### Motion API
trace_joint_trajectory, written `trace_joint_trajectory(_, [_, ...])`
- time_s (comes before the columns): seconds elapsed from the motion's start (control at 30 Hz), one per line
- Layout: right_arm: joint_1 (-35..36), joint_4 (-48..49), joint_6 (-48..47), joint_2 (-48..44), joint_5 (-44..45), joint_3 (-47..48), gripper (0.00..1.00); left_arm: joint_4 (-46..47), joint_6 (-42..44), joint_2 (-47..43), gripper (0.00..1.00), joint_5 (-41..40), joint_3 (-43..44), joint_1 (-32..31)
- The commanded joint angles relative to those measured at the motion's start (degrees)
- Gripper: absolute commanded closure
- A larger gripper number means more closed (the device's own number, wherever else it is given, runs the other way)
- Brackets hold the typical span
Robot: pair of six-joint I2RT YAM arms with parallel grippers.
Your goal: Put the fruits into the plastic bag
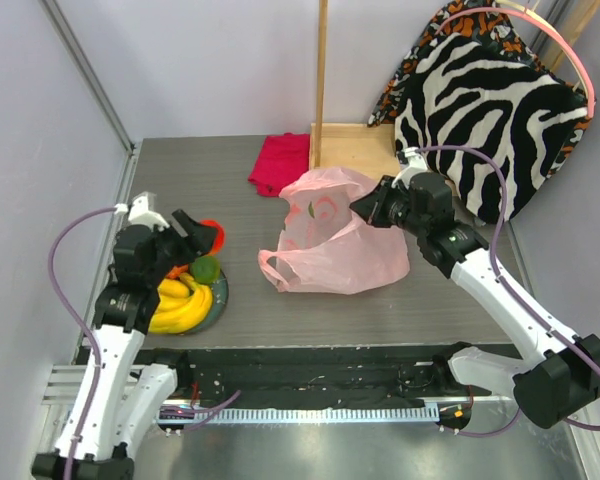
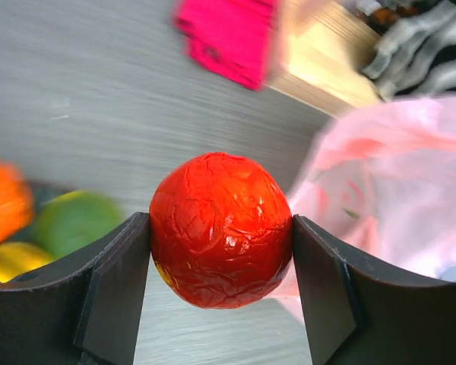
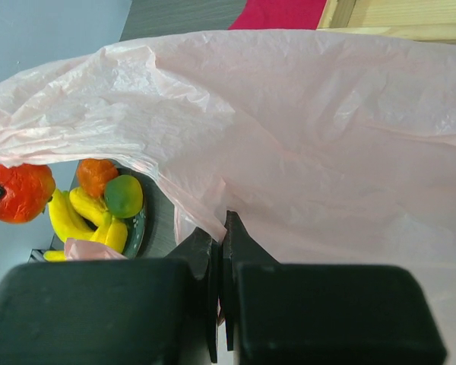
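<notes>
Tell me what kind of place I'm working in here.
Probably a partitioned lab test cell, not a home: plain pale wall panels enclose a grey tabletop, with a zebra-print cloth draped at the back.

The left end effector (image 1: 202, 236) holds the red fruit (image 1: 212, 226) just beside the plate (image 1: 223, 296) of bananas (image 1: 183, 306). The right end effector (image 1: 364, 210) grips the plastic bag (image 1: 330, 250) on the surface (image 1: 430, 300).

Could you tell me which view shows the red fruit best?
Left wrist: the red fruit fills the centre, held in the left gripper. Top external shows only a red sliver; right wrist shows it small at the left edge.
</notes>
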Motion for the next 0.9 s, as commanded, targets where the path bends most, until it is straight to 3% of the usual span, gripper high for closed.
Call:
trace_joint_trajectory(0.0, [-0.26, 3.66, 1.36, -1.29, -2.36, -0.23, 0.99, 13.13, 0.44, 4.99, 0.74, -2.96, 4.28, -13.22])
trace_joint_trajectory(0.03, [-0.25, 3.66, 1.44, -1.29, -2.45, -0.41, 0.99, 13.14, 1.5, 8.14, 0.74, -5.09, 6.81, -16.74])
trace_joint_trajectory(0.07, [-0.17, 3.66, 1.53, -1.29, -2.46, -0.41, 0.99, 13.14, 2.91, 10.08, 0.74, -8.34, 8.05, -24.35])
trace_joint_trajectory(0.2, [-0.25, 3.31, 1.62, -1.12, -2.54, -0.67, 0.99, 12.34, 8.01, 17.82, 0.74, -18.55, 14.38, -38.79])
trace_joint_trajectory(0.3, [-0.25, 3.05, 1.71, -1.47, -2.37, -1.2, 0.99, 14.79, 10.91, 23.27, 0.73, -19.8, 18.43, -44.53])
trace_joint_trajectory(0.53, [-0.17, 2.52, 1.88, -2.35, -2.28, -1.64, 0.99, 22.62, 14.51, 34.43, 0.73, -17.25, 23.18, -45.52])
trace_joint_trajectory(0.7, [-0.17, 2.52, 2.06, -2.53, -2.63, -1.47, 0.99, 23.25, 18.65, 40.24, 0.73, -23.81, 27.13, -44.99])
trace_joint_trajectory(0.87, [-0.08, 2.78, 2.5, -2.44, -2.89, -1.82, 0.99, 24.66, 15.23, 44.02, 0.73, -22.34, 26.52, -42.89])
